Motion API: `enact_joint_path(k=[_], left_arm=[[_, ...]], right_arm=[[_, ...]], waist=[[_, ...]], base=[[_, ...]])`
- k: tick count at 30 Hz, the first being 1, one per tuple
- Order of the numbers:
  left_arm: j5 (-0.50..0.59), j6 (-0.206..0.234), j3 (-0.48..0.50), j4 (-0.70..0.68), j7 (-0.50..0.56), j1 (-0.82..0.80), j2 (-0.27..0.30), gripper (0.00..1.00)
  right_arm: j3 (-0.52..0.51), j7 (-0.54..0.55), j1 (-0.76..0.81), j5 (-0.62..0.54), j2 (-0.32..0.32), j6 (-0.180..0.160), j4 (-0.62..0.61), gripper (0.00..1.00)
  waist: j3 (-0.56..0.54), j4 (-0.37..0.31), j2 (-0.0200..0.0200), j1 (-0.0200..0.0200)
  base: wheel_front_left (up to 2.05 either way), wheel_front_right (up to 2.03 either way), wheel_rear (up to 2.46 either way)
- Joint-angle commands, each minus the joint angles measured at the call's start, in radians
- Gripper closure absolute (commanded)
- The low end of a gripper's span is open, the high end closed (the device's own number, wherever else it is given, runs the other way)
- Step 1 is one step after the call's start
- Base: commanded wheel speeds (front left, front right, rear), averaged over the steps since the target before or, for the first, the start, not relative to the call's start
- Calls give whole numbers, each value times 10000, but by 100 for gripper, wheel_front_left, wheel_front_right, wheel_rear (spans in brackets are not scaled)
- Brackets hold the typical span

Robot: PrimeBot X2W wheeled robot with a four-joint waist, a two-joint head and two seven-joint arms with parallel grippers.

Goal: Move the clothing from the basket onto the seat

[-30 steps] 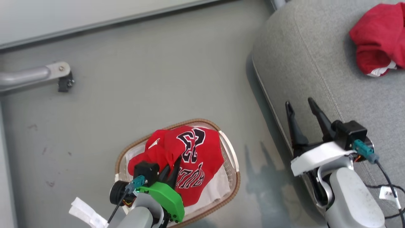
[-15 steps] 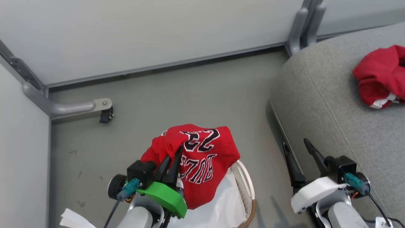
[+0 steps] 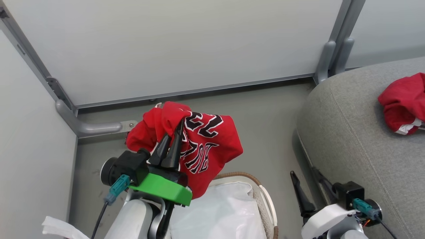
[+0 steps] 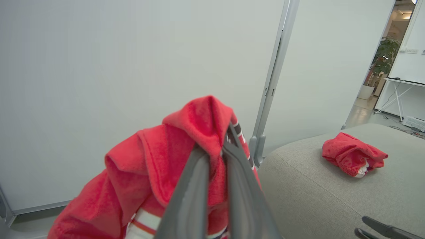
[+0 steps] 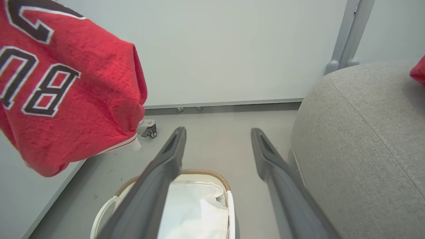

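My left gripper (image 3: 177, 127) is shut on the red lettered garment (image 3: 206, 146), which hangs in the air above the basket (image 3: 262, 192); its fingers (image 4: 202, 179) pinch a fold of the garment (image 4: 159, 166). The same garment (image 5: 56, 99) hangs at the upper left of the right wrist view. Only the white liner (image 3: 215, 212) lies in the basket (image 5: 206, 173). The second red garment (image 3: 403, 103), with white trim, lies bunched on the grey seat (image 3: 358, 132), also visible (image 4: 352, 154) on the seat (image 4: 305, 186). My right gripper (image 3: 307, 181) is open and empty beside the seat's edge (image 5: 362, 139).
Pale partition walls (image 3: 186, 43) with grey metal posts (image 3: 335, 53) close off the floor behind the basket. A grey foot bracket with a caster (image 3: 99, 127) sits at the left wall. Grey floor (image 3: 265, 126) lies between basket and seat.
My left gripper has lifted the lettered garment up out of the basket, leaving only the liner. The camera has tilted up, showing more wall. The right gripper has kept open.
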Motion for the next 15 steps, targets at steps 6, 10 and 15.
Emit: enact_joint_path(k=[6, 10, 15], left_arm=[[-72, -28, -64, -246, -7, -173, 18, 100], [-132, -28, -174, -344, -7, -195, 17, 100], [-284, -28, -349, -385, -7, -242, 17, 100]], right_arm=[[1301, -2, -241, -109, -76, -10, 86, 0], [2924, -2, -793, 197, -220, -12, 106, 0], [4455, -2, -1865, 609, -266, -11, 331, 0]], waist=[[-73, 146, 0, 1], [-56, 247, 0, 1], [21, 348, 0, 1]], base=[[0, 0, 0], [0, 0, 0], [0, 0, 0]])
